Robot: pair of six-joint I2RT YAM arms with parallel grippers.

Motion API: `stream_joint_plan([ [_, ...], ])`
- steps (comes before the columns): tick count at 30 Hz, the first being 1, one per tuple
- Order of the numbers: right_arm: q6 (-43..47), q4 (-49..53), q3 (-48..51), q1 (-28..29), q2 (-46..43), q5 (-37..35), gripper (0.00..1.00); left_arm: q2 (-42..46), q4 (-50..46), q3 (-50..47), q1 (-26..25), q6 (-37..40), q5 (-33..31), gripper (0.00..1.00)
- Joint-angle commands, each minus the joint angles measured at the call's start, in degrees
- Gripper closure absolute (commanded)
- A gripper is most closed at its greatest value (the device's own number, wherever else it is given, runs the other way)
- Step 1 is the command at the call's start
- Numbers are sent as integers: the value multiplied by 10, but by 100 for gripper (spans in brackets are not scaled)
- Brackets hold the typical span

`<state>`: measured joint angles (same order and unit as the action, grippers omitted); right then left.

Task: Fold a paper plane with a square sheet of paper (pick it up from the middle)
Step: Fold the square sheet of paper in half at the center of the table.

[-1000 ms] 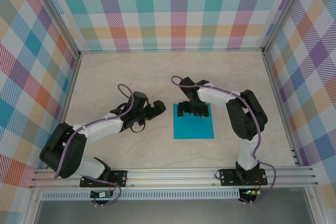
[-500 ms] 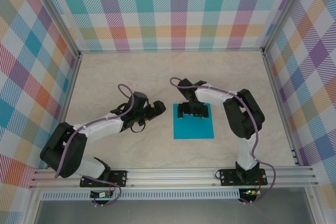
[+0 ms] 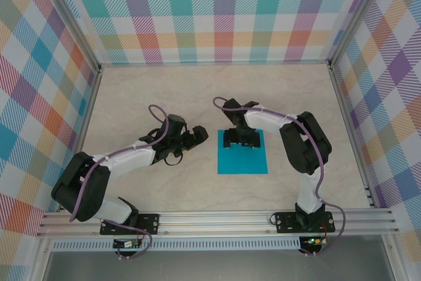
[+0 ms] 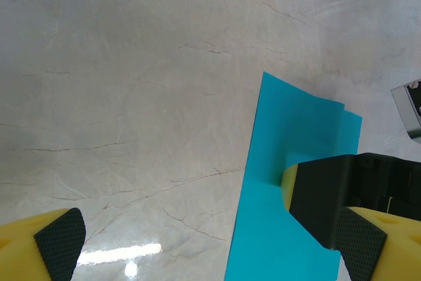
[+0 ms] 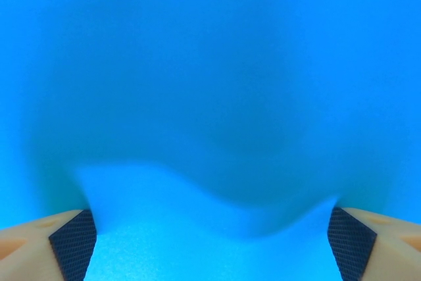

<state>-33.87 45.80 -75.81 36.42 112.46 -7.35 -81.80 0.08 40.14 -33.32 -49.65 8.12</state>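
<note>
Bright, even light; glare on the table (image 4: 135, 250); the square sheet of paper (image 5: 210, 64) blurs, perhaps too close.

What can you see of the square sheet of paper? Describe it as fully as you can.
The square sheet of paper is thin and plain teal-blue, lying mostly flat on the pale marbled table, near its middle. The right gripper stands on its far half, fingers spread wide, and the sheet bulges up in a soft wave between them. Its near half lies bare.
</note>
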Motion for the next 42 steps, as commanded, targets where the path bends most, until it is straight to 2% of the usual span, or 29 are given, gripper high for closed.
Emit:
stream_joint_plan([
  [1,-5,4,22,4,27,0,8,-2,-12,17,-3,10,6,0],
  [8,-1,10,15,4,12,-2,14,-1,-18,19,-3,10,5,0],
  [13,1,4,13,4,-7,14,27,0,-19,20,-3,10,3,0],
  [21,1,3,7,4,-51,29,56,4,-33,23,-3,12,-1,0],
  [26,2,-10,9,3,-90,56,64,16,-42,20,-3,11,-10,0],
  [31,-2,-37,7,-1,-132,127,65,25,-49,23,-3,8,-18,0],
  [35,-27,-96,22,-21,-167,227,64,33,-50,23,-3,1,-20,0],
  [40,-106,-241,82,-58,-182,373,64,52,-18,11,-2,-21,-3,0],
  [42,-151,-310,116,-69,-186,404,64,56,-22,15,-3,-22,0,0],
])
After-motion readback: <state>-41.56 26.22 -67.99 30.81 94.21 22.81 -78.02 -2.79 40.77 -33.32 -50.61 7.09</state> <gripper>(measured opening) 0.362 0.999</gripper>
